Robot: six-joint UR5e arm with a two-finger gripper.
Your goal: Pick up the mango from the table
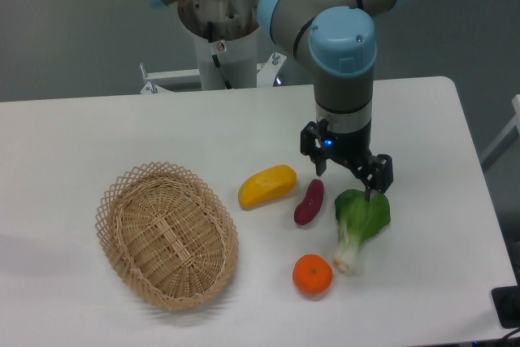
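Fixed camera, single view. No brand, label or legible writing on any item or on my arm; only a small blue light glows on the gripper body.

My gripper [345, 178] hangs from the wrist, pointing down, over the right-hand part of the white desk [97, 132]. Its two black fingers are spread apart, released, with nothing between them. One fingertip [318, 166] only lines up in the picture with the upper end of the purple eggplant [309, 201], high above the desk; the other is at the top edge of the bok choy [358, 226] leaf in the picture, and whether it touches the leaf I cannot tell from this angle.

The mango [267, 186], glossy yellow-orange, lies on its side on the desk near the middle, to the left of my gripper and apart from it. Its long axis tilts slightly, right end higher in the frame. The eggplant lies just beside the mango's right end, a narrow gap between them.

The bok choy lies to the right of the eggplant, green leaf up-frame and pale stalk toward the camera. An orange [313, 275] rests near the front edge, just beside the stalk end.

A woven wicker basket [167, 234], oval, sits at the left of the mango; nothing shows inside it.
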